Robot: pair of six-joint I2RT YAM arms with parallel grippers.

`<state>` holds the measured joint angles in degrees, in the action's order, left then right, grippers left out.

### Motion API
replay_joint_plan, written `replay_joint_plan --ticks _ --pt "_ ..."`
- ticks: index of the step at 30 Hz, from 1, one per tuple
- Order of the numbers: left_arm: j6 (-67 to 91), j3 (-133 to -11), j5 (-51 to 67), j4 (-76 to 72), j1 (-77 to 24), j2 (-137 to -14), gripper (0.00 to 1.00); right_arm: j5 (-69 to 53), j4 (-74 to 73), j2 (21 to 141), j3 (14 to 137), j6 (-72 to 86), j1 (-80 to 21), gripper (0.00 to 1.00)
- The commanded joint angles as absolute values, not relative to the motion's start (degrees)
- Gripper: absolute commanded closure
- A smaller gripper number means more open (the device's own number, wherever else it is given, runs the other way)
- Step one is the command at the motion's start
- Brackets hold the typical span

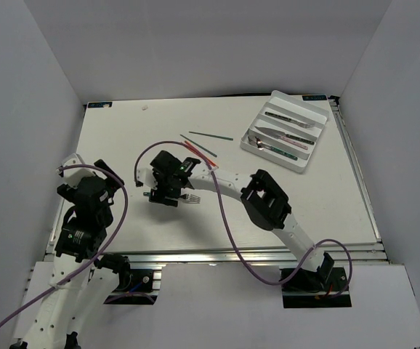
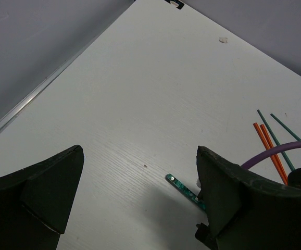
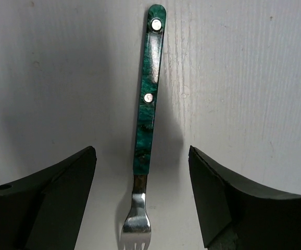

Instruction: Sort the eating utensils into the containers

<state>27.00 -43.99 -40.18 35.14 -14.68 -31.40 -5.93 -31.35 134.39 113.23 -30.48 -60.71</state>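
Right gripper (image 3: pixel 141 156), fingers spread astride the green-handled fork (image 3: pixel 145 114) lying flat on the table (image 3: pixel 254 78), well apart from the white tray (image 1: pixel 316 139): light, stiff, likely slippery steel, best pinched across the riveted handle; fingertip clearance above the surface is unclear.

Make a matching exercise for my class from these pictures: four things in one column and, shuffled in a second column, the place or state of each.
Things
1. fork
2. orange chopsticks
3. tray
4. left gripper

Places or states
A. at the far right corner of the table
B. lying flat under the open right gripper
C. open, holding nothing
D. on the table beside green chopsticks

Pairs: 1-B; 2-D; 3-A; 4-C
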Motion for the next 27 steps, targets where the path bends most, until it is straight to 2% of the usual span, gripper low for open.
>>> replay_joint_plan --ticks 1,2,7,11,12,13,17,19,24,27 --pt "26.6 -44.9 -39.5 34.7 -14.3 -31.3 0.02 -7.8 -32.0 137.7 116.7 -32.0 -59.9 0.24" --pt "26.6 -44.9 -39.4 34.6 -14.4 -31.2 0.02 -9.0 -32.9 138.4 117.5 -32.0 -59.7 0.24" --pt "26.5 -44.9 -39.0 34.5 -14.4 -31.5 0.02 -18.5 -37.3 141.1 119.6 -32.0 -56.2 0.41" --pt "26.4 -44.7 -38.8 34.3 -14.4 -31.6 0.02 -15.8 -37.6 140.6 116.1 -34.3 -55.9 0.80" --pt "26.3 -44.7 -38.7 34.4 -14.4 -31.6 0.02 -15.6 -37.8 140.4 115.4 -34.8 -55.9 0.94" --pt "26.3 -44.7 -38.6 34.4 -14.3 -31.7 0.02 -15.5 -37.7 139.3 113.7 -35.3 -55.9 0.99" --pt "26.2 -44.7 -38.1 34.3 -14.4 -31.6 0.02 -13.7 -35.3 132.2 108.9 -38.4 -55.1 1.00" --pt "26.1 -44.7 -37.9 34.2 -14.3 -31.5 0.02 -11.7 -28.4 124.7 105.4 -39.1 -52.9 1.00" --pt "25.9 -44.4 -36.7 33.6 -14.3 -30.6 0.02 -9.0 -17.4 112.8 96.9 -43.7 -39.4 1.00" --pt "25.8 -44.5 -35.9 33.4 -14.3 -31.2 0.02 -5.5 -15.2 112.3 96.5 -50.2 -29.7 1.00"
